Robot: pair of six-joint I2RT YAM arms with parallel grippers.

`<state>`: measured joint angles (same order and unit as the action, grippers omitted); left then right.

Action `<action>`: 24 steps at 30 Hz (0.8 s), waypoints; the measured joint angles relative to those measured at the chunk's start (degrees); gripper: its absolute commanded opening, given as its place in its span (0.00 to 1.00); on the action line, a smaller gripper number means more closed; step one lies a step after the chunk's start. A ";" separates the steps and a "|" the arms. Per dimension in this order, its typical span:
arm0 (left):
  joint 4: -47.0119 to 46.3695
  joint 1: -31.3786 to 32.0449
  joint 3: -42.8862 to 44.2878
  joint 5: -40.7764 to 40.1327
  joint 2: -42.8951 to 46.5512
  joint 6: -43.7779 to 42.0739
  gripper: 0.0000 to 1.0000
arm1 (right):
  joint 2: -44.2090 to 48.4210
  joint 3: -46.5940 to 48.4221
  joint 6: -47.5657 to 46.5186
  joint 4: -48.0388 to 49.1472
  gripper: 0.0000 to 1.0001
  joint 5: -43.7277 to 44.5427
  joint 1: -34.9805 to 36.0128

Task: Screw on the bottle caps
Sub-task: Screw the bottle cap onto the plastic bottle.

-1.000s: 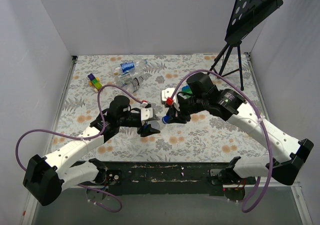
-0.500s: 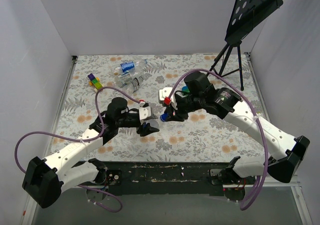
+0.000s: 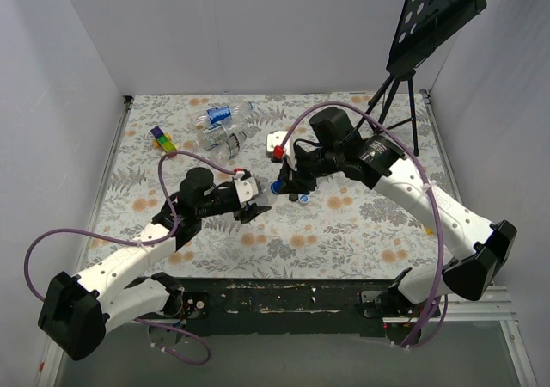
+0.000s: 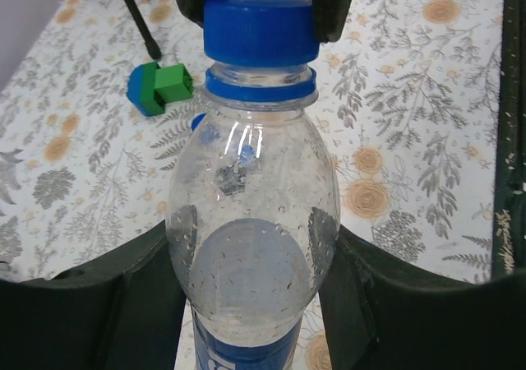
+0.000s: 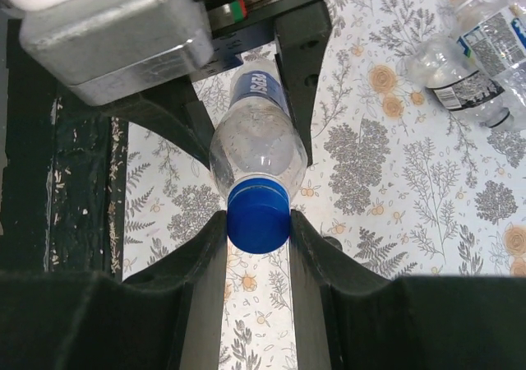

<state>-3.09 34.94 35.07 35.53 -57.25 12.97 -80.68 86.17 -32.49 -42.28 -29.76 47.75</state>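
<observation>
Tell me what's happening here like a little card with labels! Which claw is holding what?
Left claw: gripping the body of the clear bottle
Right claw: closed around the blue cap
Cap position: on the bottle's neck; how tightly screwed, cannot tell
Other bottles: lying on their sides on the flowery table
Toy block: green and blue, on the table beyond the held bottle
</observation>
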 measured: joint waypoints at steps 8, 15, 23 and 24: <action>-9.29 0.00 -0.26 -5.14 -0.46 0.37 0.00 | -0.52 2.60 4.39 3.43 0.06 -3.76 -4.24; -20.00 0.07 -4.70 -8.37 -2.05 3.39 0.00 | -1.07 1.49 9.90 6.78 0.06 -2.45 -4.68; -22.14 0.57 -5.33 -11.91 -4.31 3.96 0.00 | -1.57 -0.09 19.78 9.44 0.06 2.97 -4.66; -22.10 0.85 -5.35 -12.70 -4.39 3.91 0.00 | -1.57 -0.37 21.18 9.84 0.06 3.65 -4.63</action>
<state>-25.19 35.79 29.71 22.83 -61.65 16.88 -82.26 85.80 -11.31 -32.45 -26.11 43.11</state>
